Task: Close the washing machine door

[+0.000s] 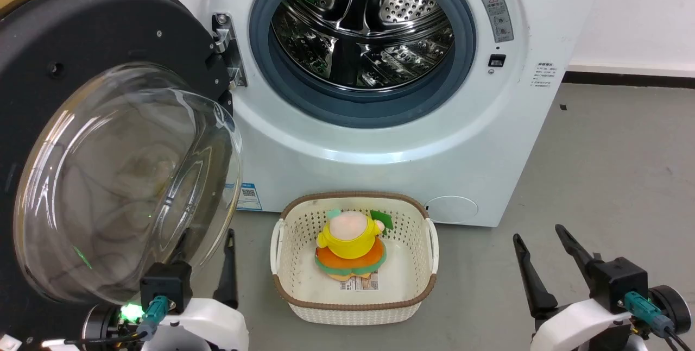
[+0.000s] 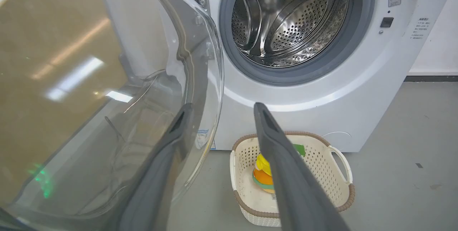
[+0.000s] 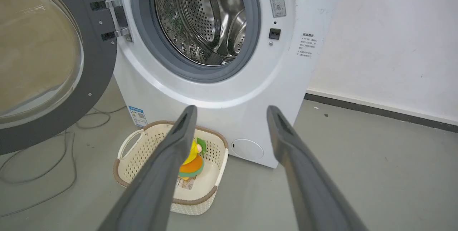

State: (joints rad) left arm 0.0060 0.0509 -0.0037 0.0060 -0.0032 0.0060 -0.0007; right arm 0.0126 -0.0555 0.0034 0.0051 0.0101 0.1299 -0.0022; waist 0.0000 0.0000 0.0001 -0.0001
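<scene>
The washing machine door [image 1: 81, 30], a black ring around a bulging glass bowl [image 1: 125, 177], is swung wide open on its metal hinge [image 1: 225, 46] at the left. The white washing machine [image 1: 380, 144] shows its grey gasket and steel drum [image 1: 364, 25]. My left gripper [image 1: 203, 237] is open low beside the bowl. In the left wrist view the left gripper [image 2: 222, 106] has one finger seen through the glass of the door [image 2: 107, 80] and the other outside it. My right gripper [image 1: 537, 232] is open at the lower right, apart from the machine [image 3: 279, 80], and holds nothing [image 3: 232, 108].
A cream perforated basket [image 1: 293, 296] with a yellow and orange soft toy [image 1: 350, 242] stands on the grey floor right before the machine. Loose cables [image 3: 35, 188] lie on the floor under the open door [image 3: 96, 63]. A white wall [image 3: 393, 45] runs on the right.
</scene>
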